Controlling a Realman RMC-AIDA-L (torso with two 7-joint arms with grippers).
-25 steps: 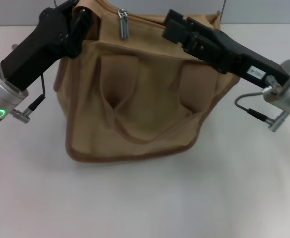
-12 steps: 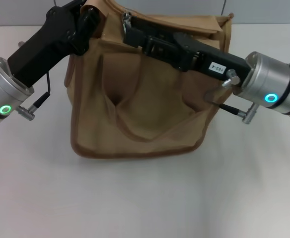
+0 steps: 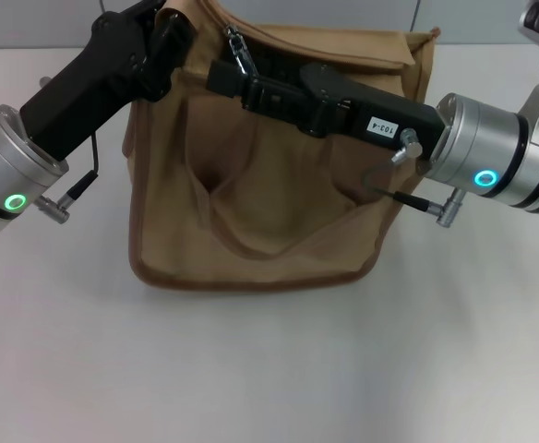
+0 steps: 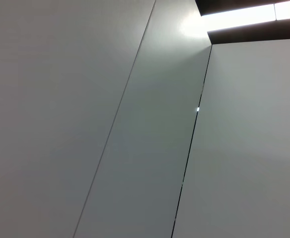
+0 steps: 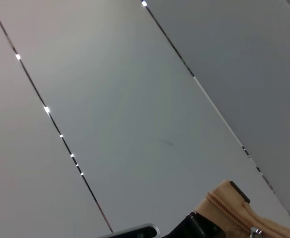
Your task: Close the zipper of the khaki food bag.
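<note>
The khaki food bag (image 3: 269, 203) stands upright on the white table (image 3: 269, 369), a boxy tan canvas tote edged in darker brown piping, with wide strap handles hanging in a loop down its front face. Its top edge sags unevenly. The zipper (image 3: 240, 51) shows as a small shiny silver slider and pull tab near the top's left end; khaki zip tape (image 5: 234, 213) appears in the right wrist view.

The boxy khaki cloth food bag (image 3: 279, 203) is tan all over, with darker brown trim along its edges. The small metal zipper pull (image 3: 241, 51) is shiny silver. Both long arm grippers, left (image 3: 163, 41) and right (image 3: 221, 78), are black. Their round wrists are silver with a glowing ring, green on the left and blue on the right. The flat counter (image 3: 269, 369) is plain white.
</note>
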